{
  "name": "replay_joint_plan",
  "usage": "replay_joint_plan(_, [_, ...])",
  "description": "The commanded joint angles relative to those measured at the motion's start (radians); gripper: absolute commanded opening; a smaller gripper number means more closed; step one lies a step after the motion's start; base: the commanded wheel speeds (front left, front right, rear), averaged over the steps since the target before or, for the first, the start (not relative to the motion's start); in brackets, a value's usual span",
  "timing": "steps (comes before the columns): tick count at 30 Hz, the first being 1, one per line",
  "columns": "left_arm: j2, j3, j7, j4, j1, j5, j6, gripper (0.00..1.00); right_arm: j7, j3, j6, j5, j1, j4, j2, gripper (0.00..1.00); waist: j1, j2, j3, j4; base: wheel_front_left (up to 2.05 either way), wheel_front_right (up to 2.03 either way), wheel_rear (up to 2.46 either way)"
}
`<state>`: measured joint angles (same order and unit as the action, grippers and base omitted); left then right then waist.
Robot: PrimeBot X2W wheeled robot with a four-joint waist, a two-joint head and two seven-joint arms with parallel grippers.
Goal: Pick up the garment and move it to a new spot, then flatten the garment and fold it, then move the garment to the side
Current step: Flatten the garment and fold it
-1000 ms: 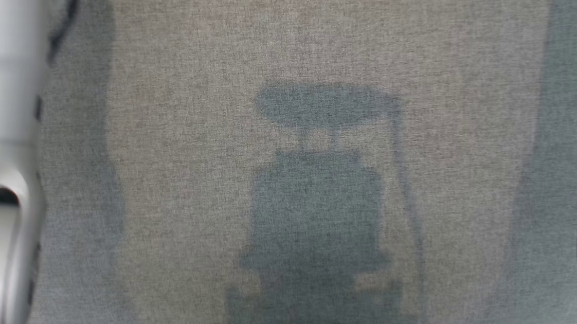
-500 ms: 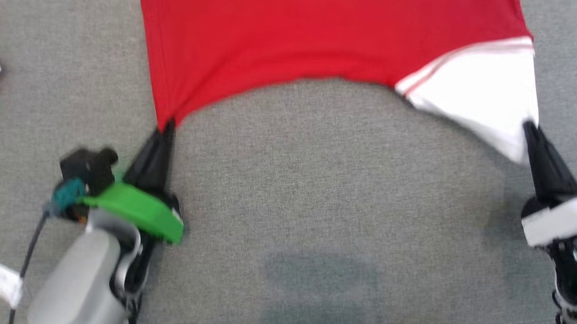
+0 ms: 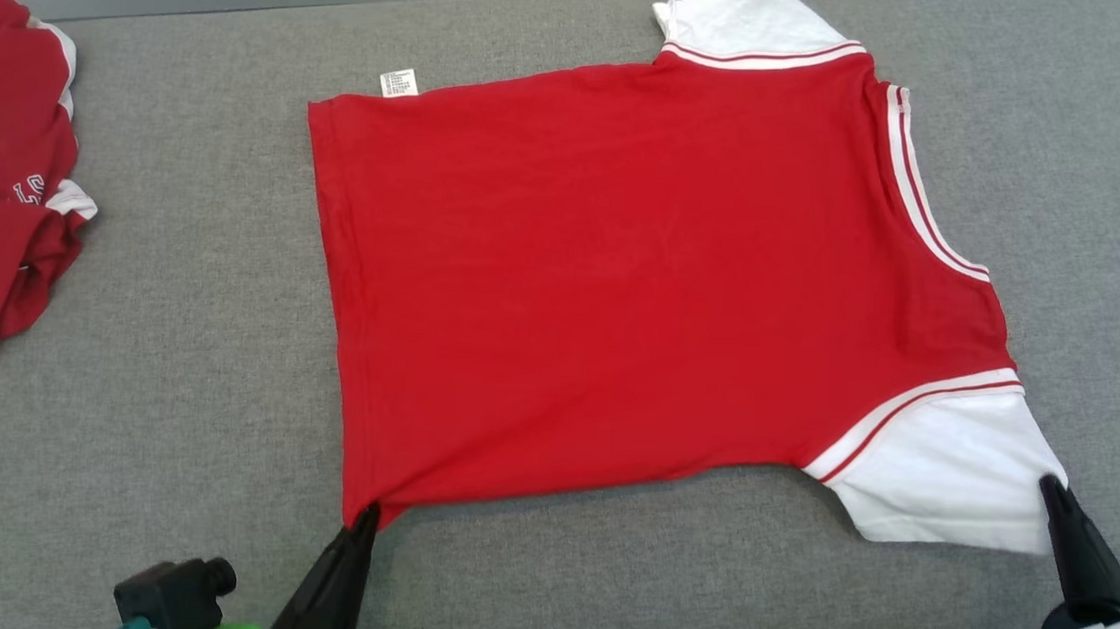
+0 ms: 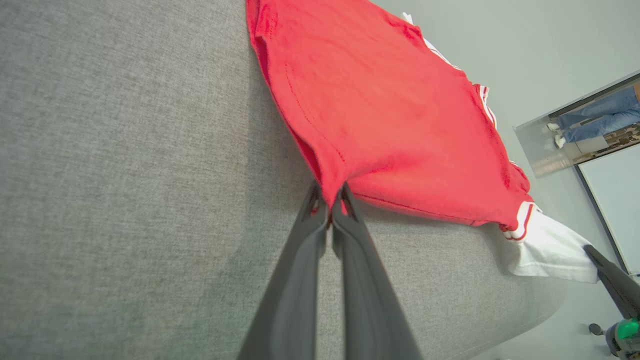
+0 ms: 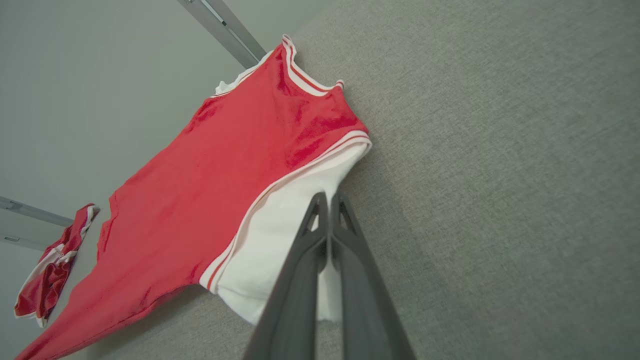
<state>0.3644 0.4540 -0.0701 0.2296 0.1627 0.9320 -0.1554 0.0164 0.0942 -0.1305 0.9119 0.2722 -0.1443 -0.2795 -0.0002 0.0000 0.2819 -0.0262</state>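
Two grippers are clamped on your red T-shirt (image 3: 618,289), which lies flat mid-way across the grey fabric surface (image 3: 186,431). The left gripper (image 3: 365,514) pinches its hem corner (image 3: 356,497) and the right gripper (image 3: 1050,487) its white sleeve (image 3: 941,473), both toward the near edge. You see a crumpled red garment (image 3: 13,187) at the left edge.
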Motion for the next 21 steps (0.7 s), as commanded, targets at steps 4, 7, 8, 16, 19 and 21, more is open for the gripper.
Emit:
replay_joint_plan(4, [0.040, -0.012, 0.073, 0.034, -0.103, -0.020, -0.032, 0.00, -0.036, -0.016, 0.000, -0.026, -0.164, 0.020, -0.038, 0.00, 0.0002, 0.0000, 0.059, -0.005, 0.00, 0.00, 0.00])
replay_joint_plan(7, [0.039, -0.004, 0.131, 0.024, -0.195, -0.027, -0.041, 0.00, -0.080, -0.021, 0.000, -0.042, -0.282, 0.045, -0.055, 0.00, 0.0002, 0.0000, 0.071, 0.008, 0.00, 0.00, 0.00])
replay_joint_plan(8, [0.034, -0.004, 0.145, 0.019, -0.230, -0.027, -0.042, 0.00, -0.096, -0.024, 0.000, -0.044, -0.321, 0.051, -0.061, 0.00, 0.0002, 0.0000, 0.075, 0.012, 0.00, 0.00, 0.00])
replay_joint_plan(16, [0.003, -0.003, 0.245, -0.099, -0.476, -0.039, -0.065, 0.00, -0.226, -0.056, 0.000, -0.107, -0.604, 0.145, -0.093, 0.00, 0.0002, 0.0000, 0.112, 0.041, 0.00, 0.00, 0.00])
replay_joint_plan(19, [-0.010, 0.007, 0.272, -0.160, -0.552, -0.042, -0.057, 0.00, -0.264, -0.066, 0.000, -0.152, -0.703, 0.210, -0.089, 0.00, 0.0002, 0.0000, 0.145, 0.056, 0.00, 0.00, 0.00])
replay_joint_plan(21, [-0.020, 0.015, 0.289, -0.208, -0.594, -0.038, -0.052, 0.00, -0.284, -0.081, 0.000, -0.186, -0.761, 0.251, -0.085, 0.00, 0.0002, 0.0000, 0.165, 0.064, 0.00, 0.00, 0.00])
